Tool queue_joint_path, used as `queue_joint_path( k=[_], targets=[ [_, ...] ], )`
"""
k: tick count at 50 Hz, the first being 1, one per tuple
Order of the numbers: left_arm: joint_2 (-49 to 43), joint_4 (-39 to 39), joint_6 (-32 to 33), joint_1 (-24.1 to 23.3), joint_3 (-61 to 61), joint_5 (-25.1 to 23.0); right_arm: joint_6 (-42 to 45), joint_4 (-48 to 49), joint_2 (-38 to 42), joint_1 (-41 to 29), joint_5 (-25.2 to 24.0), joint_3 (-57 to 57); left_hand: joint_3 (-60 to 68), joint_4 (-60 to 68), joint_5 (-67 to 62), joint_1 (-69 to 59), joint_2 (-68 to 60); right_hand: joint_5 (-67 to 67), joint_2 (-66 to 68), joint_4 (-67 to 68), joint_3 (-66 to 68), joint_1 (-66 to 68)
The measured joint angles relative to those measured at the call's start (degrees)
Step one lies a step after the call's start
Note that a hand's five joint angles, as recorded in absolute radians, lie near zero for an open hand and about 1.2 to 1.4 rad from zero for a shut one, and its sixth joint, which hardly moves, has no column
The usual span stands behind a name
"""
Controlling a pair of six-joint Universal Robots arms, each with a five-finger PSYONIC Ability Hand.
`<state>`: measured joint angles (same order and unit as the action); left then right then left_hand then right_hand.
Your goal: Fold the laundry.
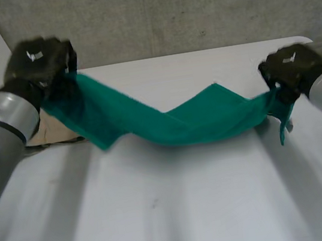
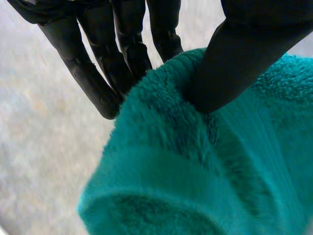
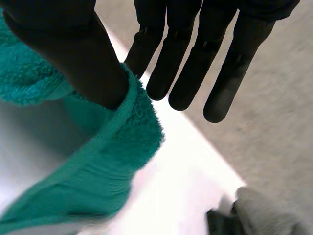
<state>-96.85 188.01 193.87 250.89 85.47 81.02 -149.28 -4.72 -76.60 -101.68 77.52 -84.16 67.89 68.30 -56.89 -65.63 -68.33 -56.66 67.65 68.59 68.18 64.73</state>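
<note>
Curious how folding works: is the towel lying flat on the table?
No, the towel hangs between the left hand and the right hand, each holding one end above the table.

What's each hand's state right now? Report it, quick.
Left hand: shut on one end of the green towel.
Right hand: shut on the green towel's other end.
</note>
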Motion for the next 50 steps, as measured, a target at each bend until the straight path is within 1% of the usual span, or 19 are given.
queue_joint_path(
  k=[4,8,9,11,15,20,22,23,24,25,26,27,28,30,35,38,43,46,50],
  targets=[
    [-2.6,-2.1,-2.3,-1.0,-5.5,0.1,-3.9,-1.4,-1.4,-0.2,0.1,3.8,0.1,0.2,0.0,0.0,-0.1,0.1,0.0,0.0,0.0,0.0],
    [-10.6,-6.0,-2.1,-1.7,-14.2,1.6,-7.4,-2.2,0.3,-1.2,1.1,9.1,0.1,0.2,0.0,0.0,-0.1,0.0,0.0,0.0,0.0,0.0],
    [-15.2,-7.9,-1.4,-1.9,-18.6,2.7,-8.3,-2.4,2.2,-1.9,2.1,11.7,0.1,0.2,0.0,0.0,-0.1,0.1,0.0,0.0,0.0,0.0],
    [-19.3,-9.6,-0.5,-2.0,-22.5,3.7,-8.8,-2.6,4.0,-2.5,3.1,13.7,0.1,0.2,0.0,0.0,-0.1,0.0,0.0,0.0,0.0,0.0],
    [-32.6,-14.1,2.9,-2.2,-34.8,7.0,-9.1,-3.0,11.7,-4.8,7.5,20.4,0.1,0.2,0.0,0.0,-0.1,0.1,0.0,0.0,0.0,0.0],
    [-46.3,-16.5,7.2,-2.5,-47.6,10.0,-7.9,-3.1,20.2,-7.3,12.3,26.6,-0.5,-0.6,0.2,0.1,0.8,0.1,0.0,0.0,0.0,0.0],
    [-49.9,-16.5,8.6,-2.5,-51.2,10.7,-7.3,-2.9,22.3,-8.0,13.4,27.8,-1.2,-1.4,0.7,0.7,1.5,0.1,0.0,0.0,0.0,0.0],
    [-52.3,-16.4,9.6,-2.5,-53.7,11.0,-6.5,-2.6,24.3,-8.8,14.6,28.8,-20.5,-21.0,19.7,22.4,21.0,0.1,0.0,0.0,0.0,0.0],
    [-53.4,-16.4,10.1,-2.5,-54.8,11.1,-6.1,-2.5,24.9,-9.1,15.1,29.0,-26.5,-27.2,25.8,29.5,27.1,0.1,0.0,0.0,0.0,0.0],
    [-54.6,-16.2,10.7,-2.5,-56.1,11.2,-5.5,-2.3,25.9,-9.7,15.8,29.4,-37.4,-38.2,36.8,42.1,39.2,0.1,0.0,0.0,0.0,0.0],
    [-55.2,-16.2,11.1,-2.5,-56.9,11.1,-5.2,-2.1,26.4,-10.0,16.1,29.5,-40.9,-41.9,40.4,45.7,41.6,0.1,0.0,0.0,0.0,0.0],
    [-55.4,-16.1,11.4,-2.5,-57.3,11.0,-4.6,-1.9,26.9,-10.6,16.6,29.6,-51.9,-52.4,50.2,53.8,52.4,0.1,0.0,0.0,0.0,0.0],
    [-55.3,-16.1,11.6,-2.6,-57.5,11.0,-4.2,-1.7,27.2,-10.9,16.8,29.6,-51.9,-52.4,50.2,53.8,52.4,0.1,0.0,0.0,0.0,0.0],
    [-54.2,-16.1,12.0,-2.6,-56.8,10.7,-3.2,-1.3,27.5,-11.6,17.3,29.3,-55.8,-56.9,54.1,54.8,56.3,0.1,0.0,0.0,0.0,0.0],
    [-45.3,-16.1,12.0,-2.8,-49.0,9.4,-0.9,-0.7,26.8,-12.6,17.6,27.8,-55.8,-56.9,54.1,54.8,56.4,0.1,0.0,0.0,0.0,0.0],
    [-37.7,-16.1,12.0,-2.8,-39.6,8.1,0.6,-0.8,25.8,-12.4,17.6,26.7,-55.5,-56.2,53.8,53.8,55.9,0.1,0.0,0.0,0.0,0.0],
    [-26.3,-15.9,11.8,-3.2,-21.6,3.9,2.1,-1.7,24.0,-12.0,17.3,24.3,-46.1,-46.2,44.8,42.8,46.4,0.1,0.0,0.0,0.0,0.0],
    [-22.1,-15.5,11.7,-3.4,-12.5,1.0,2.3,-2.6,22.6,-11.8,16.8,22.6,-42.6,-42.9,41.4,40.2,43.2,0.1,0.0,0.0,0.0,0.0],
    [-19.9,-14.0,10.6,-3.6,-4.9,-2.0,2.2,-3.9,20.0,-11.9,15.7,20.0,-42.4,-42.6,41.1,40.2,43.0,0.1,0.0,0.0,0.0,0.0]
  ],
)
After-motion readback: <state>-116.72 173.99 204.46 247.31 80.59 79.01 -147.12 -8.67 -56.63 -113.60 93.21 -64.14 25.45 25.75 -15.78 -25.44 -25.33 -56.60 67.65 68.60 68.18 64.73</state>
